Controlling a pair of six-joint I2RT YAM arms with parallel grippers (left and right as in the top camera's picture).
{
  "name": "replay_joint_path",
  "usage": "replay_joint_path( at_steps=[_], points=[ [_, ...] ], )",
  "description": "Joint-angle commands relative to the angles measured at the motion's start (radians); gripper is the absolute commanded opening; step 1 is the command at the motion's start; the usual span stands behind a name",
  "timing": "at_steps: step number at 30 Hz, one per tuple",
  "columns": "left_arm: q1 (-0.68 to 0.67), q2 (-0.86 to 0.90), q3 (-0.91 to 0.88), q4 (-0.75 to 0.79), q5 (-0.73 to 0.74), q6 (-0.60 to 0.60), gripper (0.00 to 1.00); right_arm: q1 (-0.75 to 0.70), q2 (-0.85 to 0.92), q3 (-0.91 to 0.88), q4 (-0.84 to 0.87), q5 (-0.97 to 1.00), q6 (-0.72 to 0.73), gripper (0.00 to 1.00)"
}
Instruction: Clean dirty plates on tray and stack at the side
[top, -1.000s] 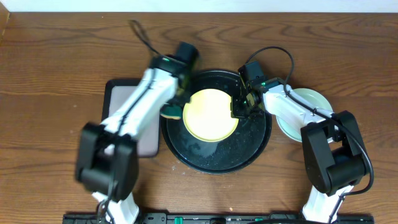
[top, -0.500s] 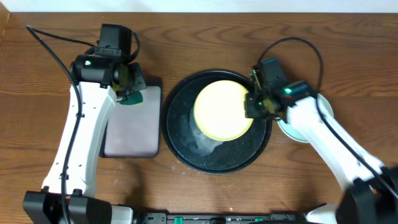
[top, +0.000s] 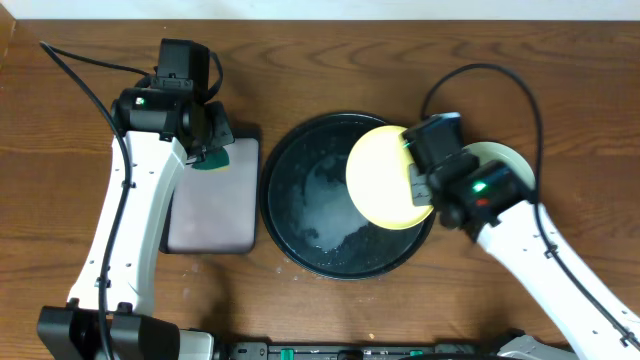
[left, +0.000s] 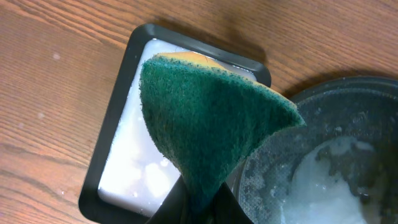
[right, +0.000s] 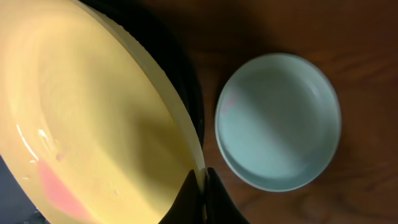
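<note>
Since half a second ago the yellow plate (top: 383, 178) has moved right, from the middle of the black tray (top: 300, 240) to over its right rim. The right gripper (right: 202, 185) is clamped on the plate's edge, holding it tilted, just beside the mint-green plate (right: 278, 118) (this rests on the wooden table (top: 40, 200)). The left gripper (left: 198, 200) pinches a green sponge (left: 211, 112) above the grey tray (left: 124, 93), which holds milky liquid.

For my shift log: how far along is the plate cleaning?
Done: one mint-green plate, beside the black tray. In hand: right gripper holds the yellow plate by its rim over the tray's right edge; left gripper holds the sponge. Left: stacking the yellow plate on the mint-green one.
</note>
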Motion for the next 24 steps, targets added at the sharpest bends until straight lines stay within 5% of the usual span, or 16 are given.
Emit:
replay_joint_path(
  at_steps=[1, 11, 19, 24],
  points=[
    [0.002, 0.004, -0.005, -0.002, 0.002, 0.010, 0.07, 0.104, -0.002, 0.006, 0.002, 0.228, 0.038, 0.01],
    [0.002, 0.004, -0.005, 0.009, 0.002, 0.010, 0.07, 0.365, 0.001, 0.006, 0.037, 0.675, 0.060, 0.01],
    [0.002, 0.004, -0.005, 0.009, 0.002, 0.010, 0.07, 0.449, 0.000, 0.006, 0.055, 0.879, 0.054, 0.01],
    [0.002, 0.004, -0.005, 0.009, 0.002, 0.010, 0.07, 0.469, 0.000, 0.006, 0.142, 0.936, -0.068, 0.01]
  ],
)
